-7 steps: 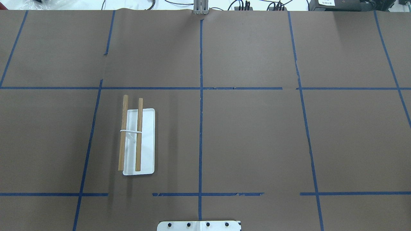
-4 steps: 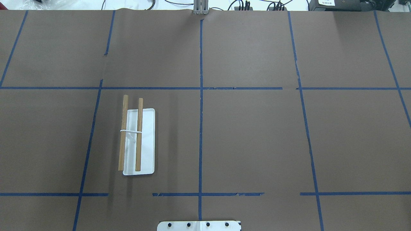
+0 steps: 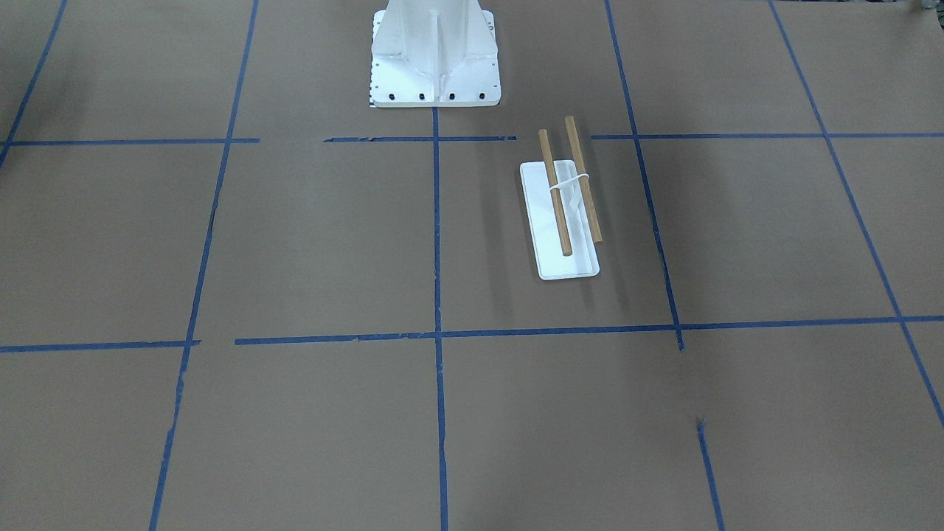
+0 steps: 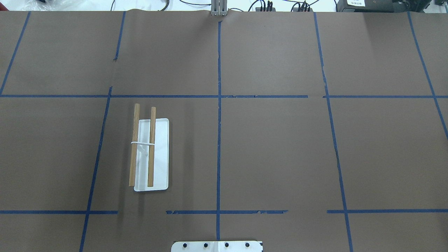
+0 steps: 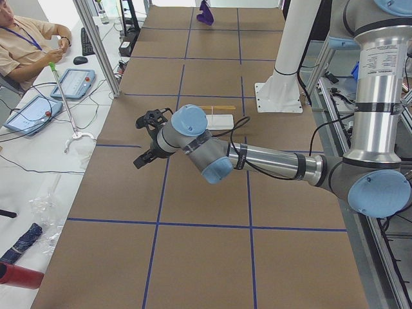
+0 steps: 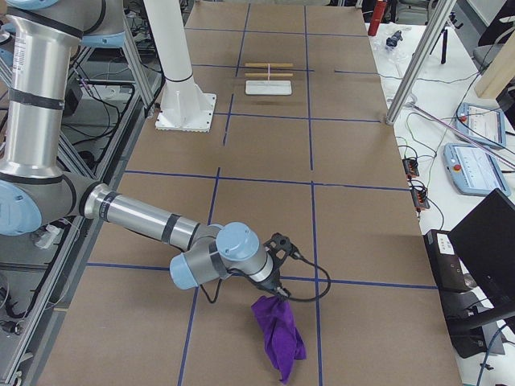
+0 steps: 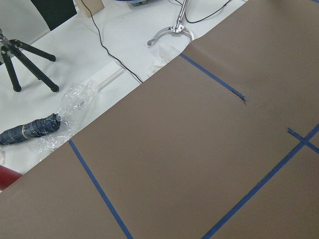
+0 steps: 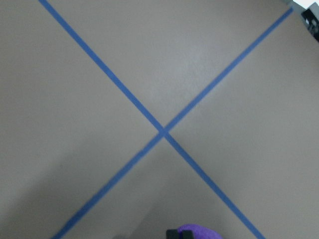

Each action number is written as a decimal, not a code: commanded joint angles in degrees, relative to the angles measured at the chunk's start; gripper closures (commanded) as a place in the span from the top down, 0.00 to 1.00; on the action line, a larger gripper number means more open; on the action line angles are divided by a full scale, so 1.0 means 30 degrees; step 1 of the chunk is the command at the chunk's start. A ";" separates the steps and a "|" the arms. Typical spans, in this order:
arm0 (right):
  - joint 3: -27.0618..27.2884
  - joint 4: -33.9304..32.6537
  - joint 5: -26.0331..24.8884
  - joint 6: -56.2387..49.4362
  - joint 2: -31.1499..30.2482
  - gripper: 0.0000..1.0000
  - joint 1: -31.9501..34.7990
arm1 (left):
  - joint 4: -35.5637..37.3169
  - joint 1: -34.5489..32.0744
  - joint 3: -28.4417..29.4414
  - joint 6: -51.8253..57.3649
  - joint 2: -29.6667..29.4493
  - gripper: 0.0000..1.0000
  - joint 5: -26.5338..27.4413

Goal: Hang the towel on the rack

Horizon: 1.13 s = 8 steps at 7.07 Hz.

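Note:
The rack [image 4: 160, 157], a white flat base with two wooden rods joined by a white band, stands left of the table's middle; it also shows in the front view [image 3: 549, 228] and in both side views [image 5: 219, 119] [image 6: 268, 87]. The purple towel [image 6: 278, 336] hangs in the air at the table's right end, also far off in the left side view [image 5: 206, 13]. My right gripper [image 6: 274, 288] holds up the towel's top edge; a purple tip shows in the right wrist view [image 8: 197, 232]. My left gripper [image 5: 147, 138] hangs over bare table, far from the rack. I cannot tell whether my left gripper is open or closed; my right one is closed on the towel.
The white ribbed pedestal [image 3: 434, 51] stands at the robot's side of the table [image 4: 217, 246]. Blue tape lines grid the brown table cover [image 4: 280, 147]. An operator [image 5: 26, 38] sits beyond the far edge with tablets; a wrapped bundle [image 7: 30, 130] lies off the table.

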 commanded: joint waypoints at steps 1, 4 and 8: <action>0.3169 -0.1344 0.0377 0.3366 0.0864 0.00 -0.1851 | 0.0422 0.0732 0.0163 -0.2595 -0.0785 1.00 0.0104; 0.5729 -0.2176 0.0348 1.1331 0.4576 0.00 -0.6504 | 0.2900 0.1955 -0.0564 -0.7691 -0.2681 1.00 0.0163; 0.5704 -0.2206 0.0085 1.8088 1.0144 0.00 -1.1811 | 0.5727 0.7102 -0.2033 -2.0509 -0.7338 0.77 0.1789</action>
